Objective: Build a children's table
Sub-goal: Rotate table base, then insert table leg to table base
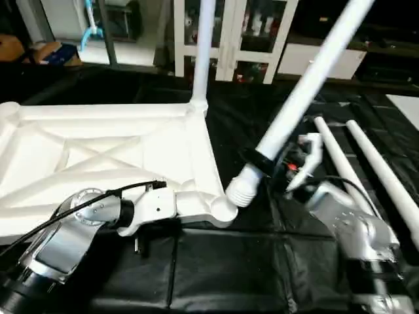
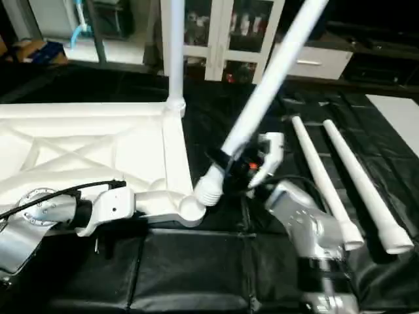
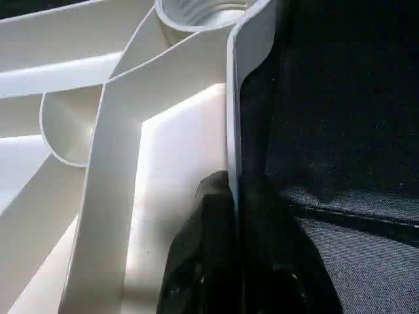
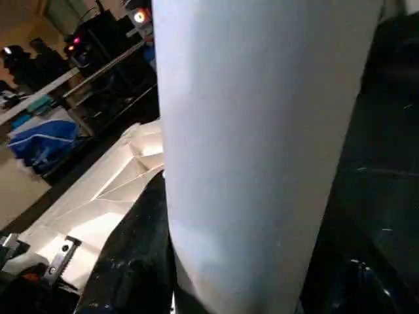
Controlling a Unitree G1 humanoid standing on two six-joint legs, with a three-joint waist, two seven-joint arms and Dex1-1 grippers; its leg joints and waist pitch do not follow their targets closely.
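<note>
- Upside down on the black-covered work surface (image 1: 216,261): the table top (image 1: 98,163), X-ribbed underside facing up.
- One leg done — upright leg (image 1: 203,52) standing in the far corner socket, well beyond both jaws.
- Left gripper (image 3: 236,216) clamped on the table top's near edge wall, one black finger (image 3: 203,248) inside the rim, the other outside, just short of the near corner socket (image 1: 222,208). Bracing the top, by the look of it.
- Right gripper (image 1: 258,160) pinching the tilted leg (image 1: 308,85) low down, just above its ribbed end (image 1: 241,190).
- That ribbed end right beside the near corner socket, at its outer side, not yet seated; leg leaning steeply away up past the jaws.
- Two spare legs (image 2: 347,176) lying side by side on the black cover, out beyond the right jaws.
- Tally: one of four in, second at the socket, two untouched. Still to come, likely: righting the leg and driving it home.
</note>
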